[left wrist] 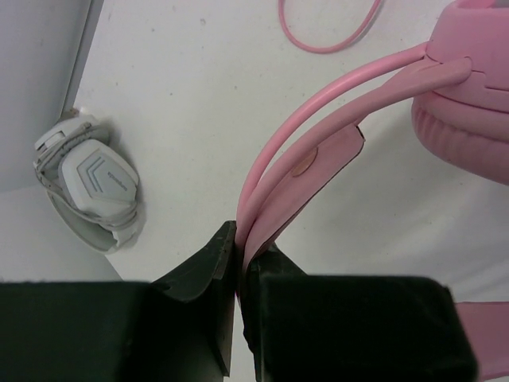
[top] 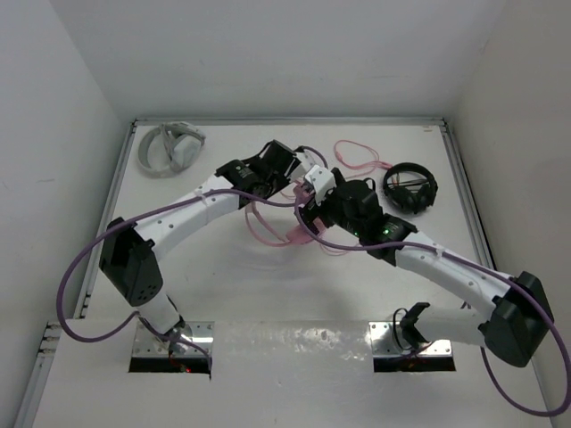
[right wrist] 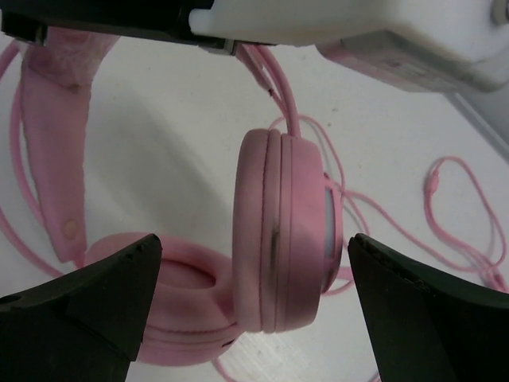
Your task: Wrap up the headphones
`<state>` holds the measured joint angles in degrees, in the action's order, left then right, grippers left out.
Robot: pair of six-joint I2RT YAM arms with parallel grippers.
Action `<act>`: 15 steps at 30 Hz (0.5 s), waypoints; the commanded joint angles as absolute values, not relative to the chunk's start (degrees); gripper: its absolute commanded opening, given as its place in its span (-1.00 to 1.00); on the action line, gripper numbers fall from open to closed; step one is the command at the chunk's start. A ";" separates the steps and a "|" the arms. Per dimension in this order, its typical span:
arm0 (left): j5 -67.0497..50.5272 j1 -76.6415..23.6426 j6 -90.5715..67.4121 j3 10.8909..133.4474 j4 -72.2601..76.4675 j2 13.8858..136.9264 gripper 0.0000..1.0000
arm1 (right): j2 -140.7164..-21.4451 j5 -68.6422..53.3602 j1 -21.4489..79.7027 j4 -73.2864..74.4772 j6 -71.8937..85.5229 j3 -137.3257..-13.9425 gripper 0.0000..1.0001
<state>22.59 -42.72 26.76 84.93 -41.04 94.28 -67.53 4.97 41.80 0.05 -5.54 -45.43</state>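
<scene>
**Headband pinched, earcup framed**

Your left gripper (left wrist: 238,243) was clenched on the headband (left wrist: 334,135) of the pink headphones (top: 284,227), which arched up and away from its fingertips. Your right gripper (right wrist: 254,243) stood spread wide. One earcup (right wrist: 286,231) sat between its fingers, touching neither — the thin cable (right wrist: 453,207) looped beyond the right finger.

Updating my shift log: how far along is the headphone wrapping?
Done: the left gripper is shut on the headband. In hand: the open right gripper straddles an earcup without gripping it. Left: the cable lies loose on the table, with no turns visibly wound.
</scene>
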 commanded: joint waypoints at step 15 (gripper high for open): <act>4.56 -42.89 23.29 83.33 -38.85 77.60 -0.57 | -70.85 8.96 40.43 -18.18 -8.01 -40.61 -1.00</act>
